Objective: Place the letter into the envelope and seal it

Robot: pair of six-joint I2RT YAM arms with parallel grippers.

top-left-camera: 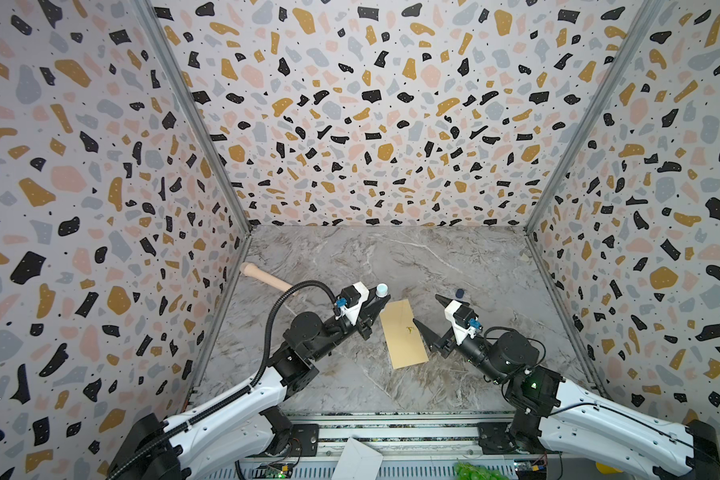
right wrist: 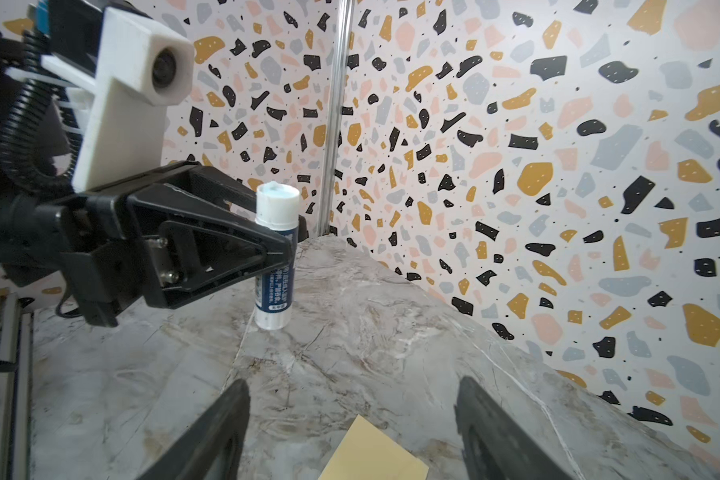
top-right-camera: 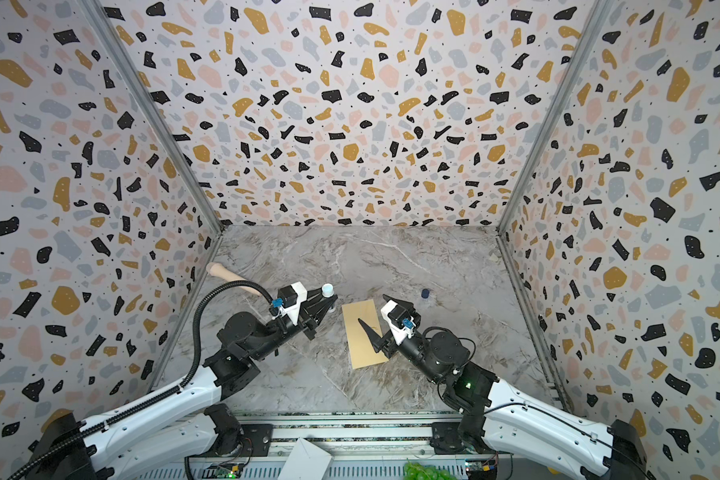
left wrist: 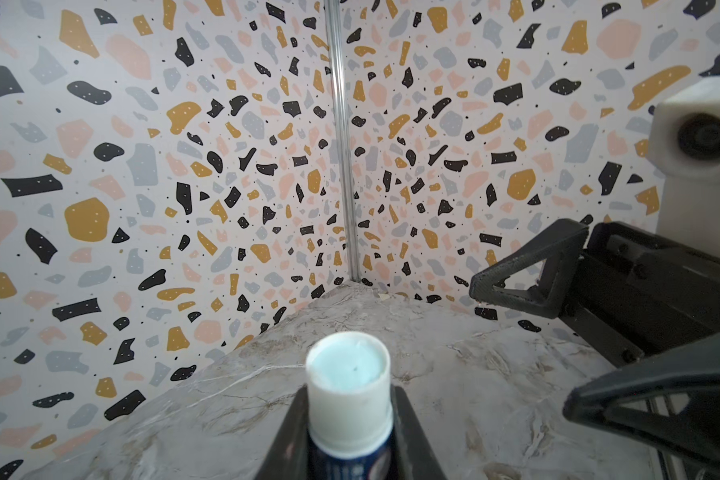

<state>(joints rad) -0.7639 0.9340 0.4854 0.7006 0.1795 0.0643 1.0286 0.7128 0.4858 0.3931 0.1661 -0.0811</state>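
Observation:
The tan envelope lies flat mid-table, a plain rectangle with its small gold mark facing up. One corner of it shows in the right wrist view. The letter does not show in any view. My left gripper is shut on an uncapped glue stick. The stick is held upright high above the table just off the envelope's far left corner. My right gripper hangs open over the envelope's far right part, with nothing between its fingers.
A dark blue cap stands on the table behind the right gripper. A wooden handle lies by the left wall. A white paper piece and something green sit at the front rail. Patterned walls close three sides.

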